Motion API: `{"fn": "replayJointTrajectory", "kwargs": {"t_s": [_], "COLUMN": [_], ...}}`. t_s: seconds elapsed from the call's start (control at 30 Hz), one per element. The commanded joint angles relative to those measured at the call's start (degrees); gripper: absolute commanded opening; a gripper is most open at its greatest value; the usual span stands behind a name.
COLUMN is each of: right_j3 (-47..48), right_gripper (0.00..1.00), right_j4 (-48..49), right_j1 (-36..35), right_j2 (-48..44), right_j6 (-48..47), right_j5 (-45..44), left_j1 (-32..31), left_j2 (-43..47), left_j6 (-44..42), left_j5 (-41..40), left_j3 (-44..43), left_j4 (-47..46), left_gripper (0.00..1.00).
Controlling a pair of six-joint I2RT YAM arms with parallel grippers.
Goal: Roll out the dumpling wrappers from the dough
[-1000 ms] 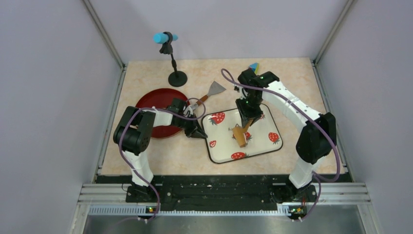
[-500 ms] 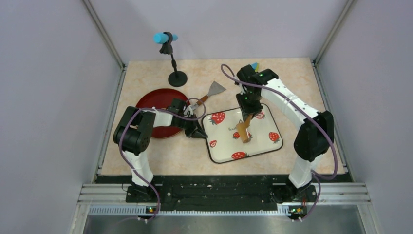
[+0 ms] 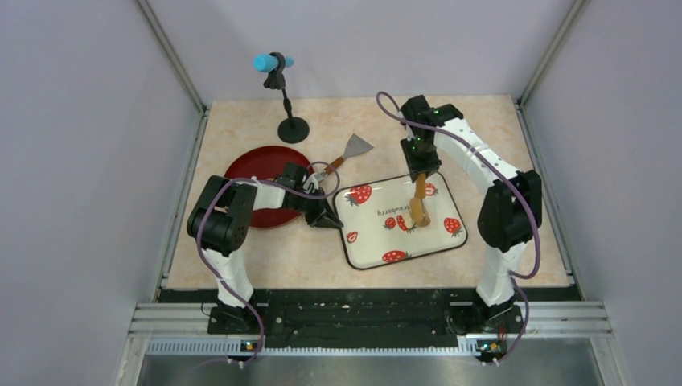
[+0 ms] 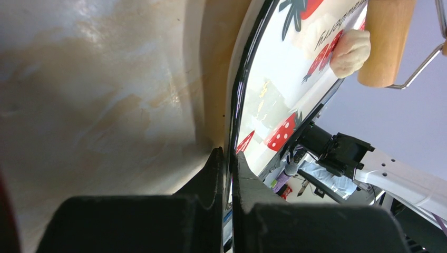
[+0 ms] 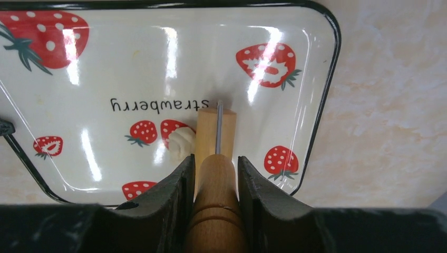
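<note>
The left gripper (image 3: 328, 218) pinched the tray (image 3: 366, 264) at its nine-o'clock rim, apparently steadying it. The right gripper (image 5: 216, 161) clamped the rolling pin (image 5: 208, 126), roller against the dough (image 5: 183, 141), probably for flattening.

The left arm (image 3: 233, 211) lay folded low, the left gripper (image 3: 325, 215) pinched tight on the tray (image 3: 402, 259) rim. The right arm (image 3: 470, 161) reached forward (wrist bent downward), the right gripper (image 3: 419, 175) clamped around the roller (image 3: 418, 211) handle.

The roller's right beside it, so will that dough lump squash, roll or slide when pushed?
The dough looks soft and creased, so it will probably squash rather than roll. The tray is glossy, so it may slide before the roller flattens it.
</note>
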State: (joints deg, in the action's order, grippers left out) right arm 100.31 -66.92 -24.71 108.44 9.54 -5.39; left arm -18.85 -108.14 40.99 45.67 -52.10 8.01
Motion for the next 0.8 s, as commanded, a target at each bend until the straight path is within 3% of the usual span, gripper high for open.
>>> {"fn": "replayJointTrajectory", "kwargs": {"t_s": [0.0,0.77], "right_j3": [4.7,-3.6], "right_gripper": [0.00,0.00], "right_j4": [2.1,4.3], "right_j1": [1.9,3.0], "right_j2": [-0.4,-14.8], "right_j6": [-0.7,-4.0], "right_j5": [-1.5,7.3], "left_j1": [-1.0,-1.0], "left_j2": [-2.7,-3.1], "left_j6": [-0.9,-0.4], "left_j5": [-7.4,-6.6], "left_j3": [1.5,1.5], "left_j4": [1.1,0.4], "left_gripper": [0.00,0.00]}}
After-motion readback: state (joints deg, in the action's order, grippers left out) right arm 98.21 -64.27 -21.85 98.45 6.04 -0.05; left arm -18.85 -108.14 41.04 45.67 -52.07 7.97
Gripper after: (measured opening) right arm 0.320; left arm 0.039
